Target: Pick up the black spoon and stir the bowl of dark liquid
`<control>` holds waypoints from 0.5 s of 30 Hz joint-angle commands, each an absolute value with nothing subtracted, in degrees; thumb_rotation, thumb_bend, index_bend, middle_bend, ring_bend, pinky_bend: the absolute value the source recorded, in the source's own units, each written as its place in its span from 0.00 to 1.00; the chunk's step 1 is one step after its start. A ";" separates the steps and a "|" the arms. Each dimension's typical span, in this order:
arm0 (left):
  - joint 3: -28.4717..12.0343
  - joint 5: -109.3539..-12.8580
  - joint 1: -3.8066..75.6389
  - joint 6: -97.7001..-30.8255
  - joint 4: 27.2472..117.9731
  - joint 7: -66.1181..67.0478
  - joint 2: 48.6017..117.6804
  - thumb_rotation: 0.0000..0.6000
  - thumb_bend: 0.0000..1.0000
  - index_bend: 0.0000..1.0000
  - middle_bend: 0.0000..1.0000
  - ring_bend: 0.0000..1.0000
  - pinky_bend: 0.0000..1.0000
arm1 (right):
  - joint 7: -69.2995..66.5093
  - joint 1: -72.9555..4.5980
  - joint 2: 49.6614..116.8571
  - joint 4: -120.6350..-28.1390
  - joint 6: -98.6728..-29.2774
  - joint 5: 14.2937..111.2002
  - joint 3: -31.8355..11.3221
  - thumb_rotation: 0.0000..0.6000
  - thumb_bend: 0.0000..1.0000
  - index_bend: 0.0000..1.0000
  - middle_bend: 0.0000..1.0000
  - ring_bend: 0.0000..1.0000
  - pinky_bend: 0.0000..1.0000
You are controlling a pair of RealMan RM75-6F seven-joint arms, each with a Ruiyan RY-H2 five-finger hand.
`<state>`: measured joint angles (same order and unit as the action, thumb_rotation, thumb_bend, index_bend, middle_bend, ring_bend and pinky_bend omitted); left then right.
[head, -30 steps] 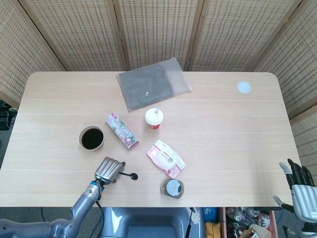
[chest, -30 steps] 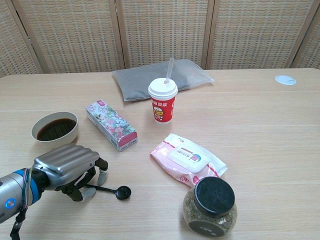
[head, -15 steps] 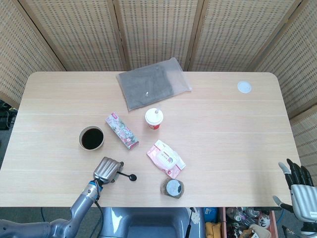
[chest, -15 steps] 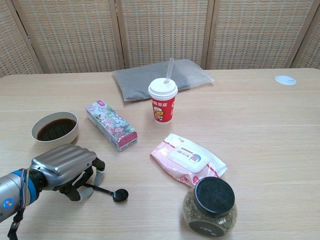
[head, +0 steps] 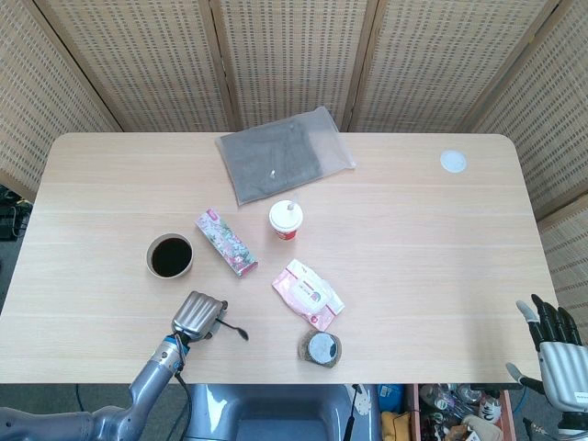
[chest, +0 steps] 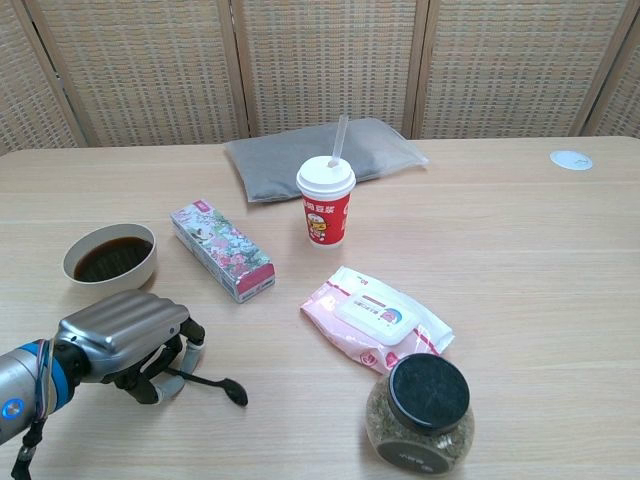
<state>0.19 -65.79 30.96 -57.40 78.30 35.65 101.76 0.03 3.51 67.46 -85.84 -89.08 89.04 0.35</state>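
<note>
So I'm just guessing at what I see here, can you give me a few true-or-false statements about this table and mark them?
1. The left hand holds the black spoon. True.
2. The bowl of dark liquid has tipped over. False: it stands upright.
3. The red cup has a straw. True.
4. The right hand rests on the jar. False: it is off the table's edge.
5. The spoon is in the bowl. False: it is outside.

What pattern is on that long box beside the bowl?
A pink-and-green floral print on the long box, clearest in the chest view.
</note>
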 commanded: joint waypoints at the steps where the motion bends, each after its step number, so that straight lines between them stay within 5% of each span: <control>1: 0.10 -65.86 30.91 -57.64 78.58 35.68 101.55 1.00 0.41 0.61 0.81 0.71 0.73 | -0.09 3.55 67.49 -85.76 -89.19 89.11 0.34 1.00 0.09 0.07 0.09 0.00 0.00; 15: -0.84 -67.13 31.25 -59.03 80.59 35.38 99.91 1.00 0.41 0.66 0.82 0.72 0.73 | -0.78 3.72 67.66 -85.24 -89.42 89.23 0.39 1.00 0.09 0.08 0.09 0.00 0.00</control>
<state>-0.63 -66.77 31.16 -58.75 80.25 35.53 100.26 -0.78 3.71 67.66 -85.24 -89.42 89.23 0.39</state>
